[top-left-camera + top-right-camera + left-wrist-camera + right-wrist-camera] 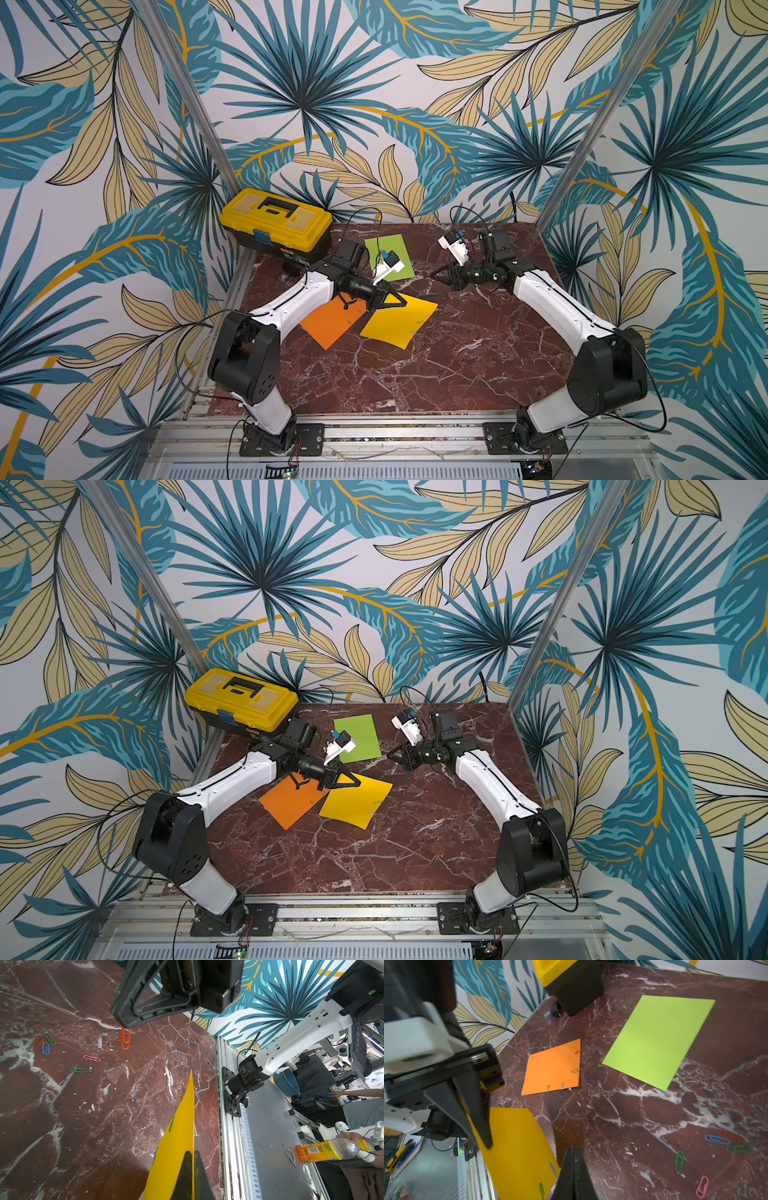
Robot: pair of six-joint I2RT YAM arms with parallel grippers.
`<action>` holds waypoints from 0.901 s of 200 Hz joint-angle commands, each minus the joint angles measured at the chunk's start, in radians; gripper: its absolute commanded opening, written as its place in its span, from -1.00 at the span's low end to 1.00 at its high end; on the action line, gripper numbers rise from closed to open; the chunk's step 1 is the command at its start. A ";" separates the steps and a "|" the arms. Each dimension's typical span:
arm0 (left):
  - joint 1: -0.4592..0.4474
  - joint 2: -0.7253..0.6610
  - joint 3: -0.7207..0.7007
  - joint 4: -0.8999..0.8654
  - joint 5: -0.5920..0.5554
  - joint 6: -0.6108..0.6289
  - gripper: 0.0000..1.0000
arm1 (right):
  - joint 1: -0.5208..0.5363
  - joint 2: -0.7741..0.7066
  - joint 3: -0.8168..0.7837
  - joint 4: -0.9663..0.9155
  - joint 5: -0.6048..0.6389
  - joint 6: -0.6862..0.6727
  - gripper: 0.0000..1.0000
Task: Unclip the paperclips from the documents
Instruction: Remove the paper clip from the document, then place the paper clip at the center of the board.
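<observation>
Left arm (291, 301): reached low over the table (415, 374), elbow bent, forearm angled inward.
Orange sheet (552, 1068): flat, partly under the left wrist, four clips along two edges.
Left gripper (402, 303): clamped hard on the yellow sheet's (399, 326) corner, and that corner was off the marble!
Yellow sheet: a blue and a green clip on its edge.
Green sheet (658, 1041): flat, toward the back.
Loose clips (45, 1048): five scattered near the right gripper (125, 1023).
Right gripper: pinched tight on a red clip (125, 1040), which dangled from the tips.
Right arm (557, 307): stretched in low, pointing at the left gripper.
</observation>
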 commanded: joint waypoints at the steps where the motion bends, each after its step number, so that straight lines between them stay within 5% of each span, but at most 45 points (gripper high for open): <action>1: -0.003 -0.006 0.033 -0.009 -0.001 0.016 -1.00 | -0.023 0.037 -0.022 0.005 0.101 0.073 -1.00; 93: -0.003 -0.008 0.033 -0.009 -0.002 0.016 -1.00 | -0.064 0.189 -0.009 -0.067 0.278 0.149 -1.00; 180: -0.003 -0.009 0.033 -0.008 -0.004 0.017 -1.00 | -0.093 0.333 0.040 -0.090 0.322 0.231 -1.00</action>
